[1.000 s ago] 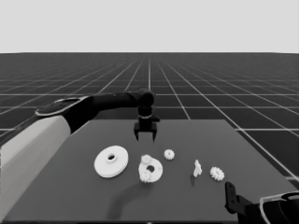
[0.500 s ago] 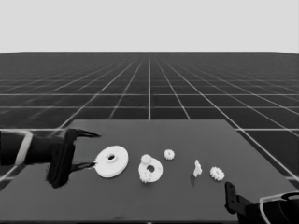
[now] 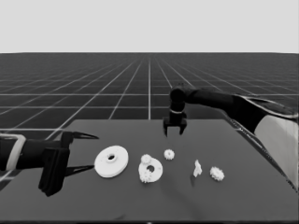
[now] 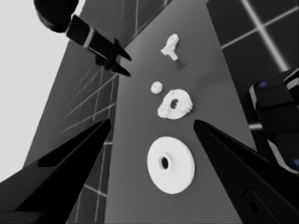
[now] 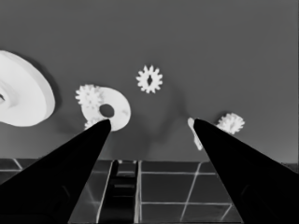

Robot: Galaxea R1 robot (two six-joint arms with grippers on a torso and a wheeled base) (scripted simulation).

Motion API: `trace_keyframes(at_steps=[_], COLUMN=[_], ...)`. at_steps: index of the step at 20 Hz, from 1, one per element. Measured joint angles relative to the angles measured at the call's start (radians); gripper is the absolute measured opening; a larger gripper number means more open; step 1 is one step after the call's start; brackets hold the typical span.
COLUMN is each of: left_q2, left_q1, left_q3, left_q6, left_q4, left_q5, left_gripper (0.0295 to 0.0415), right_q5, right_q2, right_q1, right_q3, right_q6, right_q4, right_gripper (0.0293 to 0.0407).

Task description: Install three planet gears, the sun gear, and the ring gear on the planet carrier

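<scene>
Two gears (image 5: 88,96) sit on the smaller round part (image 3: 151,170), which the right wrist view shows best. The right gripper (image 3: 174,131) hangs wide open over the table's far side, well apart from it. The left gripper (image 3: 79,151), also wide open, waits beside the flat-lying larger round part (image 3: 111,161).

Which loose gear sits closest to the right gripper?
The gear lying alone just beyond the smaller round part, nearly under the right gripper. The other loose gear lies farther off, past the thin white piece.
</scene>
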Motion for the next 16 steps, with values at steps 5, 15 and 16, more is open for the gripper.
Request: trace_keyframes(at_steps=[5,15,16], left_q2=[0.000,0.000,0.000], left_q1=[0.000,0.000,0.000], left_q3=[0.000,0.000,0.000], left_q6=[0.000,0.000,0.000], left_q4=[0.000,0.000,0.000], left_q5=[0.000,0.000,0.000], left_gripper=[0.0385,0.0385,0.0385], right_q5=[0.130,0.225,0.226], right_q2=[0.059,0.143,0.143], right_q1=[-0.225,-0.348,-0.348], right_q3=[-0.141,-0.349,-0.350], right_q6=[-0.046,-0.149,-0.149], right_q4=[-0.192,-0.260,-0.260], right_gripper=[0.0385,0.0314,0.0312])
